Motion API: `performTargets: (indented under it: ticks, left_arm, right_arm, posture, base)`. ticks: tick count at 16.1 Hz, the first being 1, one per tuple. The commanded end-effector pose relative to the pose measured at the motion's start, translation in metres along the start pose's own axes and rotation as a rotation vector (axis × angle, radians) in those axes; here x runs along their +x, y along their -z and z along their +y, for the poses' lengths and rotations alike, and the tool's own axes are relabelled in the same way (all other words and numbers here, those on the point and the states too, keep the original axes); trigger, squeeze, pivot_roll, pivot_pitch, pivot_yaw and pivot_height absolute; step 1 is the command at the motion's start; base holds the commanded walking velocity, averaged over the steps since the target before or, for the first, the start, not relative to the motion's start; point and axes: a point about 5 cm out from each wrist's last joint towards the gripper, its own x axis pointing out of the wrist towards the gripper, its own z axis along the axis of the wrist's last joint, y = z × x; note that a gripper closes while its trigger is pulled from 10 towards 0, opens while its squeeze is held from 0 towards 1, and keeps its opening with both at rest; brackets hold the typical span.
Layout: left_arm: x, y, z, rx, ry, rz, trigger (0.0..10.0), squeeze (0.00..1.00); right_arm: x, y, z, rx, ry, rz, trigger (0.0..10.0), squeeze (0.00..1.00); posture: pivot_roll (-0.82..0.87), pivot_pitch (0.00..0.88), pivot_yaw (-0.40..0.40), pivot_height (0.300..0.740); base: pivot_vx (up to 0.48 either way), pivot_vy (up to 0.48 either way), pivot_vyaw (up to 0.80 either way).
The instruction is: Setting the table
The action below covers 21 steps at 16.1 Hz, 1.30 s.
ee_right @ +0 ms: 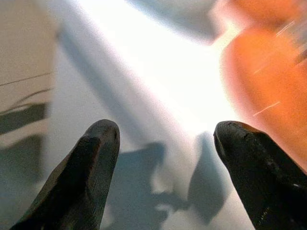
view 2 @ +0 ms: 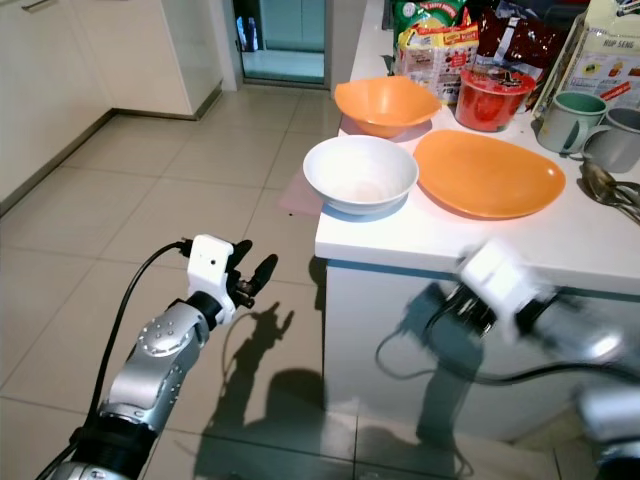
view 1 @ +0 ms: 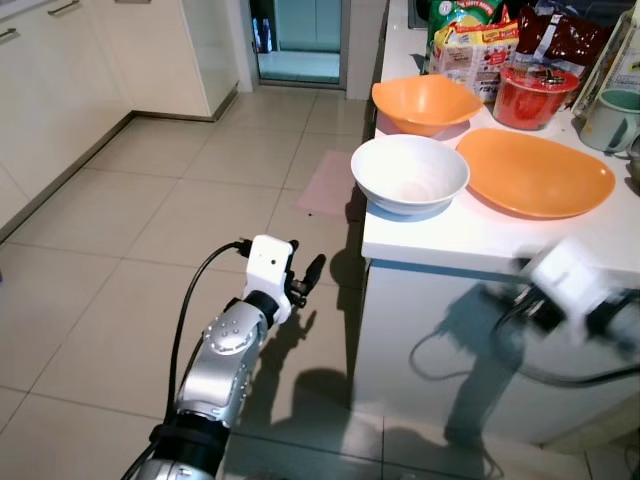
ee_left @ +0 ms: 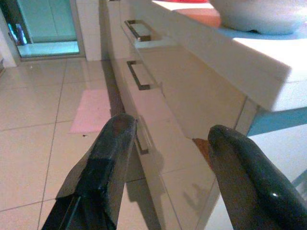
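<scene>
White and round, one ceramic bowl [view 1: 410, 173] sat at the near left edge of the white counter [view 1: 470, 235], beside one flat orange plate [view 1: 535, 172] and one orange bowl [view 1: 425, 103] farther back, probably waiting to be carried to the table. The right gripper [ee_right: 165, 139] was blurred below the counter's near edge with its fingers apart and empty, likely heading for a dish. The left gripper [ee_left: 168, 143] hung open over the floor, holding nothing.

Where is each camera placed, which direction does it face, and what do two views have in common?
Left eye view: on the head, looking down at the counter; left gripper shows.
Right eye view: same scene; blurred right arm.
Left wrist view: along open black fingers toward drawers.
Right wrist view: along open fingers at the countertop.
Shared: white bowl, in eye views and left wrist view.
</scene>
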Motion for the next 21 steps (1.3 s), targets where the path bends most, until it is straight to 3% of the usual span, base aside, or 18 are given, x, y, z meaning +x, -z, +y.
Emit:
performTargets:
  ticks: [1,4,7,11,16,21]
  left_arm:
    - [0.001,0.000,0.001,0.020,0.001,0.003,10.0,0.00]
    - [0.003,0.001,-0.003,0.018,0.007,0.002,10.0,0.00]
    - [0.008,0.000,-0.010,0.009,0.022,-0.006,10.0,0.00]
    - [0.012,-0.002,-0.013,0.005,0.015,-0.020,10.0,0.00]
    - [0.020,-0.007,-0.017,0.011,0.016,-0.041,10.0,0.00]
    - [0.021,-0.007,-0.017,0.015,-0.001,-0.039,10.0,0.00]
  right_arm:
    - [-0.015,-0.017,-0.018,-0.075,0.001,-0.016,10.0,0.00]
    - [-0.036,-0.032,-0.045,-0.189,0.015,0.022,10.0,0.00]
    - [-0.040,-0.039,-0.058,-0.273,-0.025,0.051,10.0,0.00]
    - [-0.028,-0.051,-0.079,-0.354,-0.008,0.049,10.0,0.00]
    - [-0.013,-0.085,-0.111,-0.422,0.061,-0.052,10.0,0.00]
    - [0.001,-0.086,-0.116,-0.447,0.036,-0.065,10.0,0.00]
  posture:
    - [-0.08,0.000,0.035,0.740]
    - [-0.10,0.000,0.024,0.740]
    - [-0.10,0.000,0.011,0.740]
    - [-0.09,0.000,-0.017,0.740]
    - [-0.08,0.000,-0.045,0.740]
    - [-0.06,0.000,-0.051,0.740]
  base:
    - [0.000,0.000,0.00]
    - [0.000,0.000,0.00]
    - [0.000,0.000,0.00]
    - [0.000,0.000,0.00]
    - [0.000,0.000,0.00]
    - [0.000,0.000,0.00]
